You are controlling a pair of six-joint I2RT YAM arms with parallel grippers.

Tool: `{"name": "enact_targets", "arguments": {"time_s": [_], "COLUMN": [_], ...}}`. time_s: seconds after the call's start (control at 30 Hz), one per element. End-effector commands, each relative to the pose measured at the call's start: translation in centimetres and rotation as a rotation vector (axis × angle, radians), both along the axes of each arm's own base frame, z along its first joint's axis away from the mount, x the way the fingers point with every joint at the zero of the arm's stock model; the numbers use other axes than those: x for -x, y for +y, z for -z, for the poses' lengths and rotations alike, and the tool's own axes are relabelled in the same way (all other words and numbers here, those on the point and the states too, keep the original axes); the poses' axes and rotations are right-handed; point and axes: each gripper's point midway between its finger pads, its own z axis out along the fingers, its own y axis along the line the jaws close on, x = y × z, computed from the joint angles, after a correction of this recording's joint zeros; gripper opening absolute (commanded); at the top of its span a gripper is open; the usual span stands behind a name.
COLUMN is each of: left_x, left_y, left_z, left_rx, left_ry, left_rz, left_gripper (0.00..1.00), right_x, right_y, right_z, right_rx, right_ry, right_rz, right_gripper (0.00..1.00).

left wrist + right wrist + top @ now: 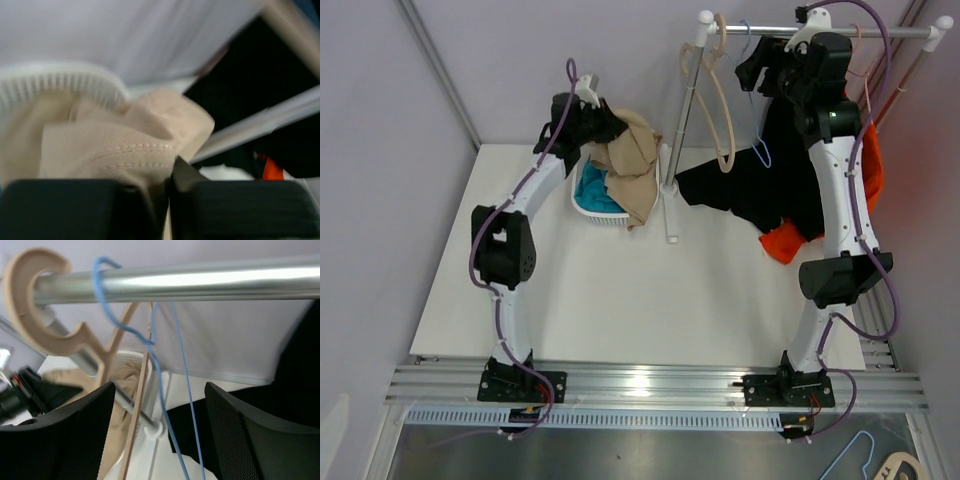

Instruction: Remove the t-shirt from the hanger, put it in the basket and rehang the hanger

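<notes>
The soft beige cotton t-shirt (635, 165) is lying off any hanger. It is draping over the rim of the white slatted plastic basket (588, 208) at the back of the table (620, 300), with one flap hanging down outside the wall. The left end effector (162, 187) is standing narrow, and a stitched fold of the shirt appears to be sitting pinched between its fingers, though the blurred wrist view is leaving the firmness of that grip uncertain. The right end effector (160, 390) is hanging up at the silver metal rail (200, 282) with its fingers spread wide and holding nothing; the thin blue wire hanger (102, 290) and the bare pale wooden hanger (35, 300) are dangling between them. The shirt is looking light and limp — it is likely to sag, bunch and slide rather than hold a shape, so a hemmed edge or a gathered fold is offering the surest hold. The removal is looking done, with only the letting-go left.
</notes>
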Motion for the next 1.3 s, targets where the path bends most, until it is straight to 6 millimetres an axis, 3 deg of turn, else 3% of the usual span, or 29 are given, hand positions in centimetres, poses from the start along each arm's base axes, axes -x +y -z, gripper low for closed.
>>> {"name": "enact_targets", "arguments": {"time_s": [0.0, 0.07, 0.1, 0.17, 0.2, 0.23, 0.37, 0.5, 0.73, 0.83, 0.87, 0.9, 1.0, 1.27], "left_x": [3.9, 5.3, 6.2, 7.0, 7.1, 7.3, 8.1, 9.0, 11.3, 13.2, 14.2, 14.7, 16.3, 17.5], "left_y": [0.1, 0.4, 0.4, 0.7, 0.9, 0.9, 1.2, 1.7, 0.8, 0.7, 0.8, 0.9, 1.3, 2.7], "left_z": [3.2, 2.3, 3.4, 4.1, 4.2, 4.4, 3.9, 1.5, -5.2, -7.4, -9.5, -8.7, -11.7, -15.3], "left_rx": [0.022, 0.031, 0.028, 0.004, -0.009, -0.014, -0.026, -0.028, 0.067, 0.112, 0.131, 0.133, 0.15, 0.101], "left_ry": [0.139, 0.104, 0.121, 0.126, 0.124, 0.131, 0.149, 0.098, -0.07, -0.178, -0.235, -0.232, -0.325, -0.422], "left_rz": [0.012, 0.019, 0.029, 0.038, 0.04, 0.052, 0.054, 0.038, 0.107, 0.142, 0.147, 0.151, 0.152, 0.098], "left_gripper": [0.25, 0.33, 0.45, 0.57, 0.74, 0.98, 1.0, 0.99, 1.0, 1.0, 0.99, 1.0, 1.0, 1.0], "right_x": [3.5, 4.9, 5.5, 6.9, 7.1, 7.2, 7.9, 7.2, 5.2, 3.9, 3.6, 3.2, 2.3, -0.4], "right_y": [-5.0, -8.0, -8.9, -11.6, -12.5, -13.3, -16.1, -18.3, -21.1, -21.3, -21.4, -21.5, -21.3, -19.9], "right_z": [-5.7, -6.4, -6.7, -7.1, -7.1, -6.8, -7.2, -6.4, -3.7, -3.0, -2.8, -2.8, -2.8, -1.8], "right_rx": [-0.076, -0.081, -0.08, -0.074, -0.073, -0.073, -0.081, -0.088, -0.171, -0.201, -0.203, -0.206, -0.198, -0.103], "right_ry": [-0.088, -0.083, -0.083, -0.08, -0.082, -0.074, -0.09, -0.07, -0.009, 0.003, 0.006, 0.001, -0.022, -0.061], "right_rz": [0.074, 0.124, 0.152, 0.232, 0.258, 0.281, 0.3, 0.304, 0.23, 0.188, 0.187, 0.183, 0.163, 0.148], "right_gripper": [0.76, 0.78, 0.78, 0.8, 0.8, 0.81, 0.82, 0.84, 0.73, 0.72, 0.71, 0.71, 0.7, 0.69]}}
